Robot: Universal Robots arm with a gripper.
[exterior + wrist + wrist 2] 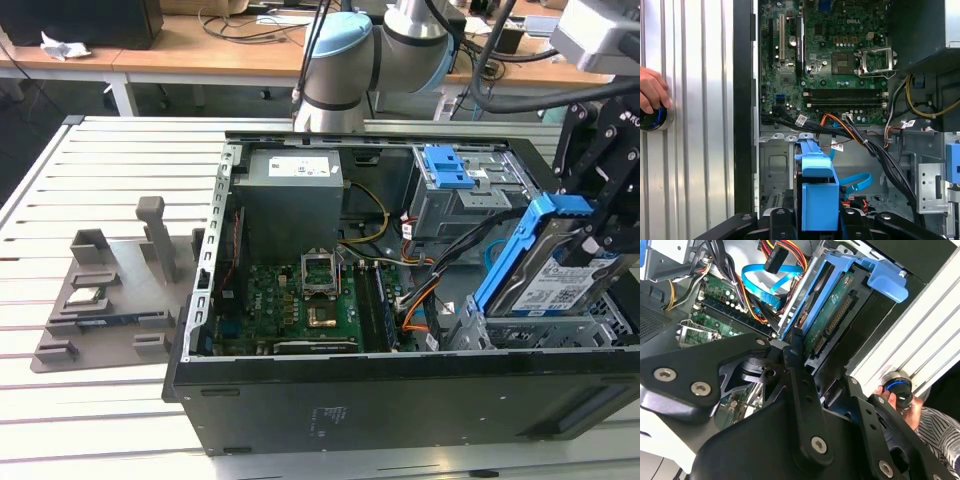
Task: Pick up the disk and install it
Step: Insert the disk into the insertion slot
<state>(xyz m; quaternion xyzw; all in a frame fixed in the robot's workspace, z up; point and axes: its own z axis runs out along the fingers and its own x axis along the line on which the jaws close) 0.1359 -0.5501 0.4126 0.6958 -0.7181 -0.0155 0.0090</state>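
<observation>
The disk point(556, 278), a silver drive with a white-and-blue label in a blue carrier bracket point(545, 212), hangs tilted on edge over the drive cage point(560, 330) at the front corner of the open computer case, on the exterior view's right. My gripper point(603, 230) is shut on its upper end. In the first wrist view the black fingers point(777, 220) flank the blue carrier point(817, 192). The second wrist view shows the disk's green circuit-board underside point(832, 315) and the carrier's blue tab point(886, 280), with the lower end of the disk inside the cage.
Black and orange cables point(440, 262) run beside the cage, with the motherboard point(300, 310) further in. Another blue bracket point(447, 165) sits in the upper bay. A grey fixture point(110, 290) lies on the slatted table. A person's hand point(650, 92) rests on a blue-ringed button point(651, 119).
</observation>
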